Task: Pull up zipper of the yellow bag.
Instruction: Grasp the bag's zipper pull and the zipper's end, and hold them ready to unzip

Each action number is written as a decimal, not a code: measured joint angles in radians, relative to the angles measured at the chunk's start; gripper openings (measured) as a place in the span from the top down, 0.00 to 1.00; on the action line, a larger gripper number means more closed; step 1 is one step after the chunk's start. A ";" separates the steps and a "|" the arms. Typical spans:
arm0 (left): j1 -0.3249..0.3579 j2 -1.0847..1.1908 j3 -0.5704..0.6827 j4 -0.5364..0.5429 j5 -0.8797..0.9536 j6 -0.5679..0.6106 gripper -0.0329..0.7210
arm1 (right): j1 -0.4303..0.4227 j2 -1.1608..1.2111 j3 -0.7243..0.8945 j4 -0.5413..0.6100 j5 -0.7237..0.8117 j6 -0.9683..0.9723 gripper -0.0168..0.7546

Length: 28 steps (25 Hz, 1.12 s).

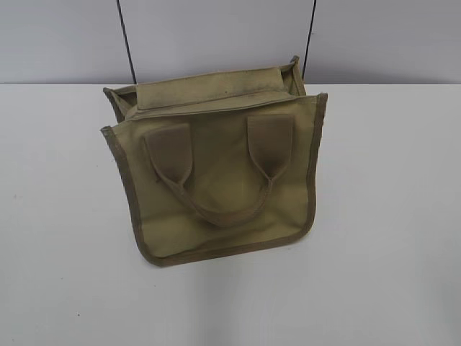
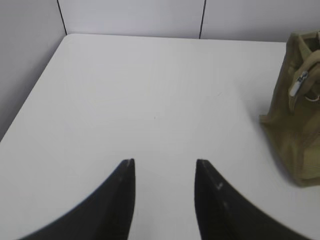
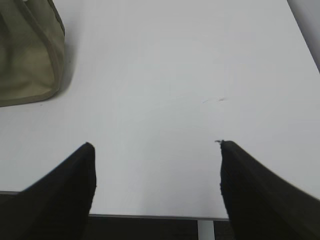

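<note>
The yellow bag (image 1: 216, 173) stands on the white table in the exterior view, its broad side with a webbing handle (image 1: 220, 180) facing the camera and its top panel at the back. No gripper shows in that view. In the left wrist view the bag's end (image 2: 295, 125) is at the right edge, with the silver zipper pull tab (image 2: 299, 83) hanging on it. My left gripper (image 2: 165, 162) is partly open and empty over bare table, well left of the bag. In the right wrist view the bag's corner (image 3: 27, 60) is at the upper left. My right gripper (image 3: 156, 145) is open and empty.
The white table (image 1: 389, 216) extends around the bag on all sides. A grey wall with two dark vertical seams (image 1: 127, 40) stands behind it. The right wrist view shows the table's near edge (image 3: 150, 216) just under the jaws.
</note>
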<state>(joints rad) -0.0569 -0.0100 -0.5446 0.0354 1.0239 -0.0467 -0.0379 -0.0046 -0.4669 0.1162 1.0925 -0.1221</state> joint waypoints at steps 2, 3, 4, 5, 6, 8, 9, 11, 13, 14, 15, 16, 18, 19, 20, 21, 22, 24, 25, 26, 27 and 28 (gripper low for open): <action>0.000 0.000 -0.006 0.007 -0.073 0.000 0.52 | 0.000 0.000 0.000 0.000 0.000 0.000 0.25; 0.000 0.000 -0.006 0.014 -0.117 0.000 0.49 | 0.000 0.000 0.000 0.000 0.000 0.000 0.25; 0.000 0.006 -0.005 0.023 -0.174 0.000 0.46 | 0.000 0.000 0.000 0.000 0.000 0.000 0.25; 0.000 0.019 0.000 0.030 -0.240 0.000 0.43 | 0.000 0.000 0.000 0.000 0.000 0.000 0.25; 0.000 0.038 0.009 0.035 -0.297 0.000 0.40 | 0.000 0.000 0.000 0.000 0.000 0.000 0.25; 0.000 0.085 0.046 0.039 -0.457 0.000 0.37 | 0.000 0.000 0.000 0.000 0.000 0.000 0.25; 0.000 0.117 0.069 0.039 -0.542 0.000 0.37 | 0.000 0.000 0.000 0.000 0.000 0.000 0.25; 0.000 0.187 0.132 0.031 -0.706 0.000 0.36 | 0.000 0.000 0.000 0.000 0.000 0.000 0.25; 0.000 0.279 0.193 0.018 -0.877 0.000 0.36 | 0.000 0.000 0.000 0.000 0.000 0.000 0.25; 0.000 0.331 0.223 0.014 -0.968 0.000 0.36 | 0.000 0.000 0.000 0.000 0.000 0.000 0.25; 0.000 0.379 0.250 0.017 -1.050 0.000 0.36 | 0.000 0.000 0.000 0.000 0.000 0.000 0.25; 0.000 0.439 0.270 0.014 -1.120 0.000 0.36 | 0.000 0.000 0.000 0.000 0.000 0.000 0.25; 0.000 0.561 0.297 0.012 -1.238 0.000 0.36 | 0.000 0.000 0.000 0.000 0.000 0.000 0.25; 0.000 0.631 0.306 0.017 -1.296 0.000 0.36 | 0.000 0.000 0.000 0.000 0.000 0.000 0.25; 0.000 0.704 0.312 0.027 -1.356 0.000 0.38 | 0.000 0.000 0.000 0.000 0.000 0.000 0.25; 0.000 0.777 0.316 0.048 -1.406 -0.002 0.39 | 0.000 0.000 0.000 0.000 0.000 0.000 0.25; 0.000 0.843 0.317 0.076 -1.469 -0.009 0.41 | 0.000 0.000 0.000 0.000 0.000 0.000 0.25; 0.000 1.011 0.317 0.151 -1.582 -0.036 0.44 | 0.000 0.000 0.000 0.000 0.000 0.000 0.25; 0.000 1.065 0.317 0.198 -1.640 -0.054 0.46 | 0.000 0.000 0.000 0.000 0.000 0.000 0.25; 0.000 1.130 0.317 0.246 -1.701 -0.071 0.47 | 0.000 0.000 0.000 0.000 0.000 0.000 0.25; 0.000 1.194 0.317 0.286 -1.764 -0.084 0.48 | 0.000 0.000 0.000 0.000 0.000 0.000 0.25; 0.000 1.257 0.317 0.330 -1.821 -0.096 0.50 | 0.000 0.000 0.000 0.000 0.000 0.000 0.25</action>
<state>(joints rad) -0.0569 1.2470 -0.2278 0.3655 -0.7975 -0.1425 -0.0379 -0.0046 -0.4669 0.1162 1.0925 -0.1221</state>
